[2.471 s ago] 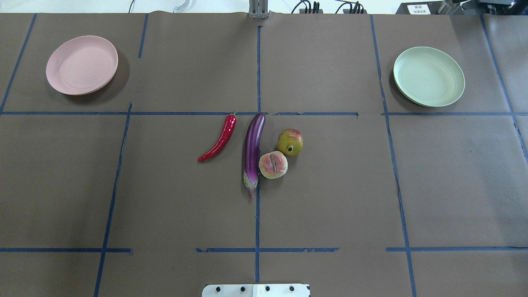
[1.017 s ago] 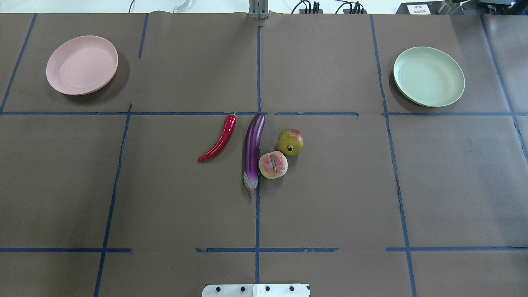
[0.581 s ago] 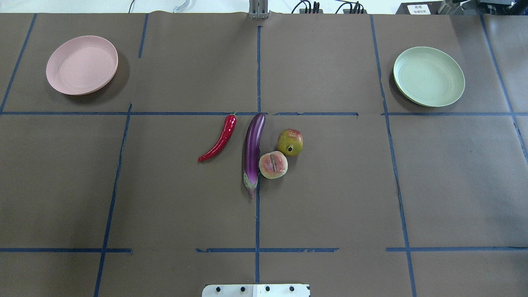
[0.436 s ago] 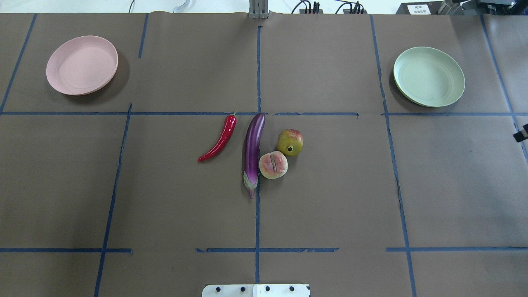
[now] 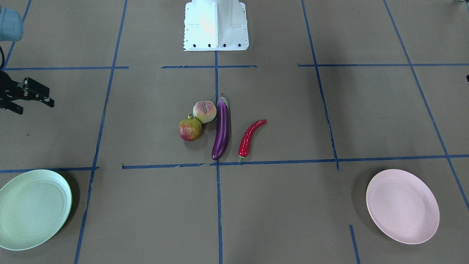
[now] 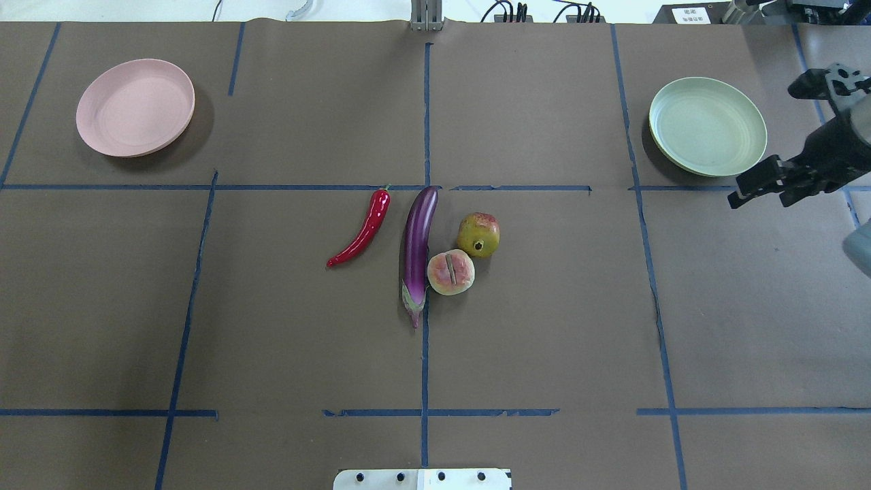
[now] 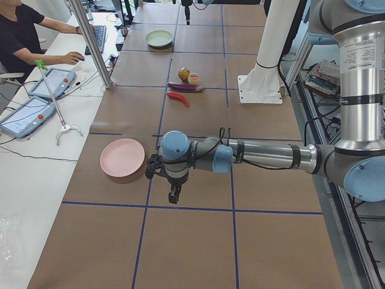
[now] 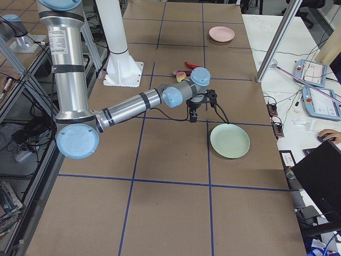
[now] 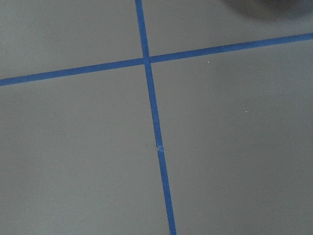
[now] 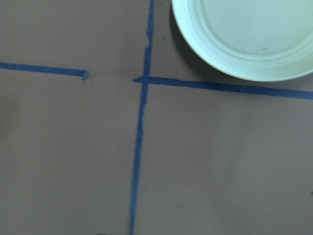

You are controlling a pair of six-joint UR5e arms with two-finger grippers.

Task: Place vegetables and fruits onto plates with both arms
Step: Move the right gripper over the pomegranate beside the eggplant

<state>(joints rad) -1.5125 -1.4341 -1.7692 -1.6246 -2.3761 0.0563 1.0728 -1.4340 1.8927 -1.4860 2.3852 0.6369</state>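
The purple eggplant point(image 6: 416, 252), red chili pepper point(image 6: 364, 231), pomegranate point(image 6: 478, 235) and peach point(image 6: 450, 272) lie together at the table's middle, the peach touching the eggplant. The pink plate point(image 6: 135, 107) at far left and the green plate point(image 6: 708, 126) at far right hold nothing. My right gripper point(image 6: 759, 197) hangs open just in front of the green plate point(image 10: 254, 34), holding nothing. My left gripper point(image 7: 174, 195) hovers beside the pink plate point(image 7: 122, 158). It shows clearly only from the side, so I cannot tell whether it is open, but it holds nothing.
The white base block point(image 5: 216, 25) stands at my edge of the table. Blue tape lines point(image 6: 425, 116) grid the brown cover. A person point(image 7: 24, 30) sits at a side desk with tablets point(image 7: 51, 81) beyond a metal post point(image 7: 90, 42).
My right arm has come in from the right edge, and its gripper now sits near the green plate. The produce and plates have not moved.
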